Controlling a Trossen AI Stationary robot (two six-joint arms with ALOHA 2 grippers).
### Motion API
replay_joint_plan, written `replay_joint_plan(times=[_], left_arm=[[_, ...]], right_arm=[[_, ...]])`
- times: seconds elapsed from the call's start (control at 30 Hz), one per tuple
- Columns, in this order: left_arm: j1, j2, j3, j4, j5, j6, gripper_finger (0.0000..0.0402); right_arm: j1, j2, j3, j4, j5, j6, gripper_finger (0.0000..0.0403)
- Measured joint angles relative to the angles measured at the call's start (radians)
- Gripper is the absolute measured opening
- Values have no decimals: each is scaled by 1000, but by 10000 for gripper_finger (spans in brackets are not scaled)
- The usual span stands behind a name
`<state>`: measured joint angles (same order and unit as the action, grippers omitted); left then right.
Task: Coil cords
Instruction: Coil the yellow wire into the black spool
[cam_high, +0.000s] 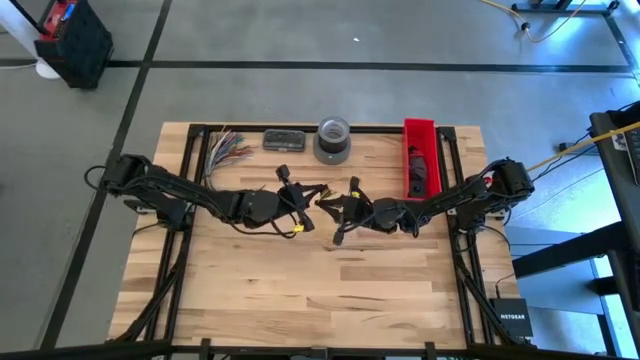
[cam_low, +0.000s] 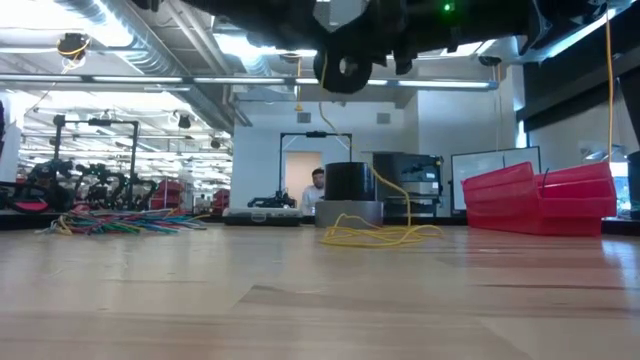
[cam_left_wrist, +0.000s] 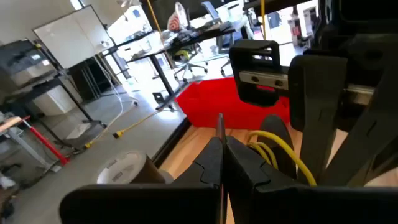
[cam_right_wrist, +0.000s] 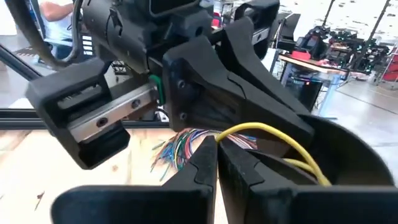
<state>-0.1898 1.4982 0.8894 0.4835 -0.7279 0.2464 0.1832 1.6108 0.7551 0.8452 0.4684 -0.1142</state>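
My two grippers meet nose to nose above the table's middle, the left gripper (cam_high: 303, 205) (cam_left_wrist: 221, 158) and the right gripper (cam_high: 345, 208) (cam_right_wrist: 217, 165), both shut and level. The cord (cam_low: 380, 235) shows as a loose yellow heap lying on the wood below them. Yellow loops of the cord (cam_left_wrist: 277, 142) (cam_right_wrist: 267, 129) arc between the two grippers. Short black strands (cam_high: 337, 236) stick out around the grippers. In the low view the grippers are a dark mass at the picture's top, well clear of the table. My left gripper has a thin dark strand (cam_left_wrist: 219, 127) standing out from between its shut fingertips. The fingers lie level and point toward the table's right edge. Which part of the cord this is cannot be told. My right gripper pinches the cord where a yellow loop (cam_right_wrist: 219, 138) comes out at its fingertips. The fingers lie level and point toward the table's left edge. The loop arcs away slack toward the left gripper.
At the far edge stand a grey tape roll (cam_high: 333, 140), a dark flat box (cam_high: 284, 140), a fan of multicoloured wires (cam_high: 225, 148) at the left and a red bin (cam_high: 420, 160) at the right. The table's near half (cam_high: 320, 290) is bare wood.
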Motion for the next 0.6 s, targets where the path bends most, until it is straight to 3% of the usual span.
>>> replay_joint_plan(times=[0.23,0.4,0.6], left_arm=[[-7,4,0,52,1,20,0],[-14,3,0,59,16,21,0],[-59,-11,-3,96,-4,90,0]], right_arm=[[0,0,0,-13,-3,-25,14],[-9,0,0,-80,-130,-126,15],[-14,-1,1,-158,-21,-134,15]])
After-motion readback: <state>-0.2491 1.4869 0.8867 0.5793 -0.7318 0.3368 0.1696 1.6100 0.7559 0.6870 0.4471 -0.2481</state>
